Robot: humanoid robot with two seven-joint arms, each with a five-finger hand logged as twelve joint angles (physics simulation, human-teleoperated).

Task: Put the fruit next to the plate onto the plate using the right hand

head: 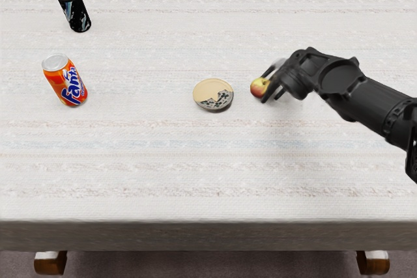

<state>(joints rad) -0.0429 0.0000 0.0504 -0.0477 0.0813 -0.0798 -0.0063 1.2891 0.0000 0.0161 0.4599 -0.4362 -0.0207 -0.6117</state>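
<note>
White tabletop (208, 180) fills the view, with a brown wall strip at the far edge. Plate (213, 94) sits near the centre. Apple (258, 86) rests on the table just right of the plate, not on it. Right hand (281, 80) enters from the right edge, and its fingers (268, 94) are curled about the apple's right side in a grasp. Orange soda can (65, 81) stands at the left; black can (74, 9) stands far left, well apart from the plate.
</note>
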